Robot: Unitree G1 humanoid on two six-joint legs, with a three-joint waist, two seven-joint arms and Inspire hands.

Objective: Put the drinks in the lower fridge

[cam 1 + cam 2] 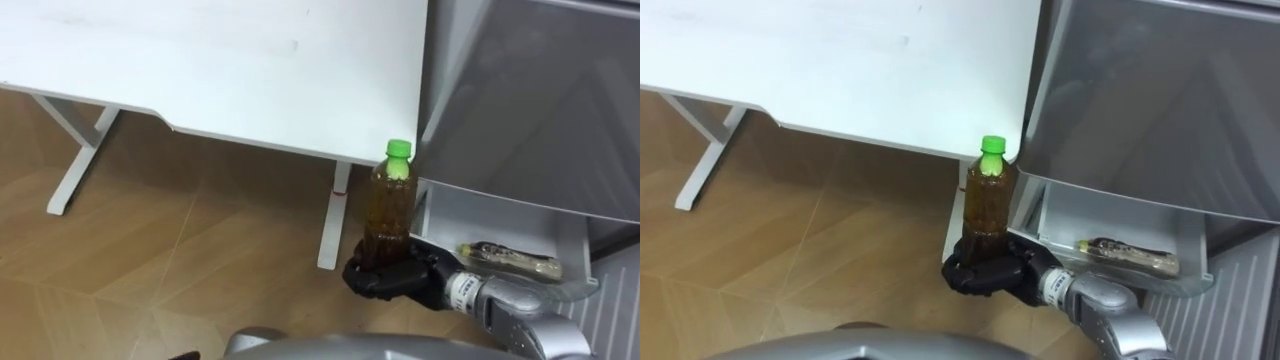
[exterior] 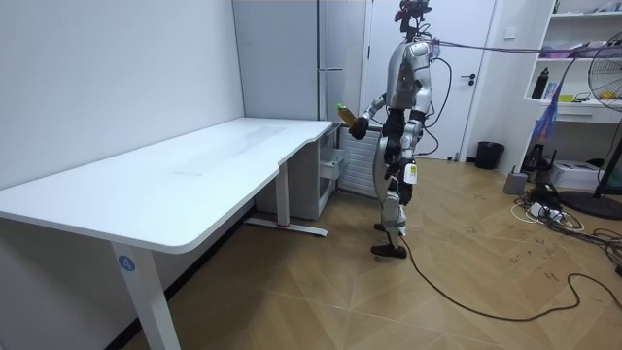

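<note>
beside open fridge [image 1: 530, 110], right hand [image 1: 385, 277] gripping cylindrical bottle [image 1: 393, 205]

You see a bottle [image 1: 394, 205] of amber-brown drink with a bright green cap [image 1: 399, 149] at centre right, gripped in a black hand [image 1: 390, 278]. The desk [image 1: 220, 60] across the upper left is plain white, and its leg [image 1: 333, 235] has a red mark. The fridge [image 1: 530, 100] at upper right is grey. The floor [image 1: 150, 270] is tan wood laid in slanted planks.
</note>
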